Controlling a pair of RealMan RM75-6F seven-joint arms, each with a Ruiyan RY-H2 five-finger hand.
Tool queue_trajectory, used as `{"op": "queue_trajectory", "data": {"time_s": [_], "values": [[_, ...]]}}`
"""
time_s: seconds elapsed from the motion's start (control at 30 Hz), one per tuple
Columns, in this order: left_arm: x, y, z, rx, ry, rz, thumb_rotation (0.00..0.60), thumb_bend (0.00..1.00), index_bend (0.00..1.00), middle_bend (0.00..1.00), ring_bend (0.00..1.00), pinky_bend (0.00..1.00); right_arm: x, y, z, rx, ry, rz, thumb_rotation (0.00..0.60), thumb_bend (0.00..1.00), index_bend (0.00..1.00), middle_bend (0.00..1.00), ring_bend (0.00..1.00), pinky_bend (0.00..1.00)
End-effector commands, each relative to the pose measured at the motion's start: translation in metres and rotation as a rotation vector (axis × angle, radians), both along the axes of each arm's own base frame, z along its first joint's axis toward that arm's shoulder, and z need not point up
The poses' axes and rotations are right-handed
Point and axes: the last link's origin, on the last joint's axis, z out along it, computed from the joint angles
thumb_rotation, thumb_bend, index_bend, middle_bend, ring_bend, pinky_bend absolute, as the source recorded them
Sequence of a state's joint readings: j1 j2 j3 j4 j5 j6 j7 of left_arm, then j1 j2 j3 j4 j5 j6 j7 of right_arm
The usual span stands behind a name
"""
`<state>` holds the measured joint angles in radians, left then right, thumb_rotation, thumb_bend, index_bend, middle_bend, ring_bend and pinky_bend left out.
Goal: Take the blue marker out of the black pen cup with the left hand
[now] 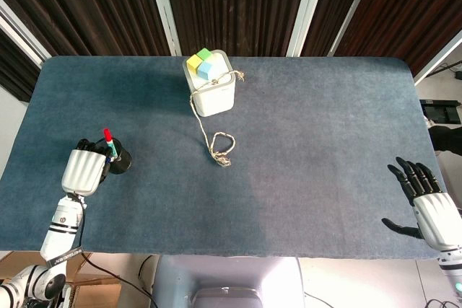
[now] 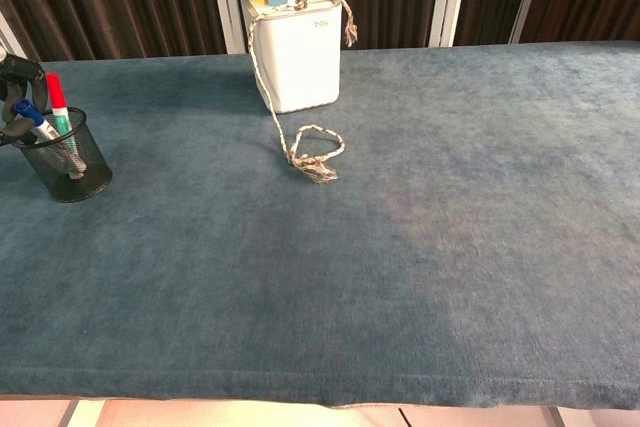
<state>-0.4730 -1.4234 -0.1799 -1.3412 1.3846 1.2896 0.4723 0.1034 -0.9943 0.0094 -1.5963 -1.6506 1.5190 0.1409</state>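
Observation:
The black mesh pen cup [image 2: 67, 158] stands near the table's left edge, and the head view shows this cup [image 1: 119, 158] right beside my left hand [image 1: 84, 169]. A blue marker [image 2: 29, 115] leans out of it to the left, next to a red-capped marker [image 2: 56, 97]. The dark fingers of the left hand [image 2: 21, 86] curl around the blue marker's top end and pinch it. My right hand [image 1: 427, 204] hovers at the table's front right corner, fingers spread, holding nothing. The chest view does not show it.
A white box [image 1: 213, 90] with coloured blocks [image 1: 204, 64] on top stands at the back centre. A braided rope [image 1: 221, 147] trails from it onto the blue cloth. The same box [image 2: 298, 55] and rope [image 2: 313, 153] appear in the chest view.

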Motion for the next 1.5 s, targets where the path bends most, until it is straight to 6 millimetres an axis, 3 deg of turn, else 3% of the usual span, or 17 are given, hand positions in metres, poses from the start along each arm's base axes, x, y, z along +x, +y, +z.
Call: {"op": "queue_trajectory", "data": {"time_s": [0.03,0.23,0.4,0.6,0.7,0.87,1.13,1.2,1.27,1.33,1.37,1.43,1.5], "values": [[0.004,-0.008,0.008,0.013,-0.007,-0.022,0.600,0.50,0.61,0.62,0.46,0.34,0.000,0.000,0.000,0.000,0.000,0.000,0.600,0.05,0.00,0.09,0.00,0.10],[0.016,-0.021,0.028,0.038,-0.022,-0.057,0.600,0.50,0.61,0.62,0.46,0.34,0.000,0.000,0.000,0.000,-0.002,0.001,0.600,0.05,0.00,0.09,0.00,0.09],[0.037,-0.030,0.041,0.063,-0.104,-0.121,0.600,0.49,0.60,0.62,0.46,0.34,-0.001,0.001,-0.001,-0.002,-0.004,0.004,0.600,0.05,0.00,0.09,0.00,0.10],[0.079,-0.027,0.030,0.050,-0.183,-0.250,0.600,0.49,0.60,0.63,0.47,0.35,-0.002,0.001,-0.001,-0.001,-0.006,0.004,0.600,0.05,0.00,0.09,0.00,0.09],[0.100,-0.020,0.015,0.026,-0.210,-0.286,0.600,0.49,0.60,0.63,0.47,0.36,-0.004,0.001,0.000,-0.004,-0.007,-0.001,0.600,0.05,0.00,0.09,0.00,0.10],[0.129,0.004,-0.036,-0.090,-0.172,-0.277,0.600,0.49,0.59,0.63,0.47,0.36,-0.007,0.002,-0.001,-0.002,-0.012,-0.009,0.600,0.05,0.00,0.09,0.00,0.10],[0.154,0.034,-0.096,-0.095,-0.133,-0.227,0.600,0.47,0.58,0.64,0.47,0.37,-0.012,0.003,0.002,-0.005,-0.012,-0.023,0.600,0.05,0.00,0.09,0.00,0.10],[0.156,0.037,-0.105,-0.082,-0.121,-0.214,0.600,0.42,0.52,0.60,0.44,0.36,-0.013,0.004,0.003,-0.007,-0.012,-0.026,0.600,0.05,0.00,0.09,0.00,0.09],[0.154,0.035,-0.113,-0.127,-0.120,-0.162,0.600,0.36,0.35,0.46,0.32,0.29,-0.015,0.005,0.003,-0.010,-0.012,-0.030,0.600,0.05,0.00,0.09,0.00,0.09],[0.155,0.030,-0.113,-0.176,-0.134,-0.122,0.600,0.30,0.10,0.20,0.10,0.15,-0.015,0.006,0.003,-0.010,-0.012,-0.034,0.600,0.05,0.00,0.09,0.00,0.10],[0.158,0.025,-0.109,-0.200,-0.165,-0.106,0.600,0.29,0.03,0.10,0.03,0.10,-0.015,0.006,0.003,-0.010,-0.012,-0.034,0.600,0.05,0.00,0.09,0.00,0.09],[0.162,0.016,-0.097,-0.228,-0.226,-0.097,0.600,0.27,0.00,0.01,0.00,0.06,-0.015,0.006,0.003,-0.008,-0.012,-0.033,0.600,0.05,0.00,0.09,0.00,0.09],[0.163,0.004,-0.079,-0.248,-0.280,-0.094,0.600,0.26,0.00,0.00,0.00,0.03,-0.015,0.005,0.002,-0.006,-0.013,-0.031,0.600,0.05,0.00,0.09,0.00,0.10]]}}
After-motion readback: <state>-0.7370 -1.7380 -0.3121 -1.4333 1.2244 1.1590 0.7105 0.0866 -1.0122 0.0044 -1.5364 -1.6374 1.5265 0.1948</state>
